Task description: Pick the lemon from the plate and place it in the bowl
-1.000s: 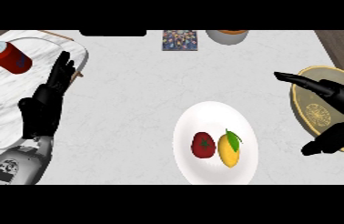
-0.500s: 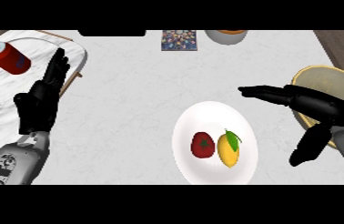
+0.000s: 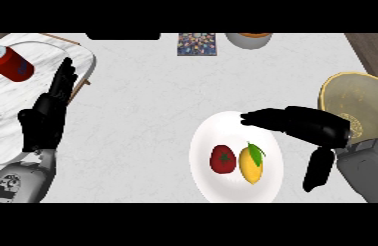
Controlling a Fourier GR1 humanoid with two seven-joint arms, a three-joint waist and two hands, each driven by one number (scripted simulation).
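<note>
**A:** Head view, only one there is. Where's the lemon?

**B:** The lemon (image 3: 252, 164) lies on the white plate (image 3: 221, 130), right of centre, green leaf at its upper end. Long axis runs roughly up-down in the view, tilted slightly. A red tomato (image 3: 223, 158) sits just beside it on the left, close enough that they may touch.

**A:** Right hand?

**B:** The right hand (image 3: 314, 126) is over the plate's upper right rim. Fingers stretched out toward the view's left, thumb hanging down on the plate's right side. Wide open, holding nothing. The lemon lies below and left of the palm, inside the gap between fingers and thumb as seen from above. Height over the plate can't be judged from this angle.

**A:** Left hand?

**B:** The left hand (image 3: 48, 112) is at the left edge, open, fingers up, resting over the marble tray (image 3: 29, 97) that carries a red cup (image 3: 15, 65). Well apart from the plate. The right hand is clearly the nearer one.

**A:** Bowl?

**B:** The bowl (image 3: 347, 97) is at the right edge, partly behind the right forearm. Near the plate, on the same side as the working hand.

**A:** Call on the next move?

**B:** Likely a descent, closing across the lemon's short axis. Fingers would land on the tomato side, so clearance there is tight. Risk is nudging the tomato.
</note>
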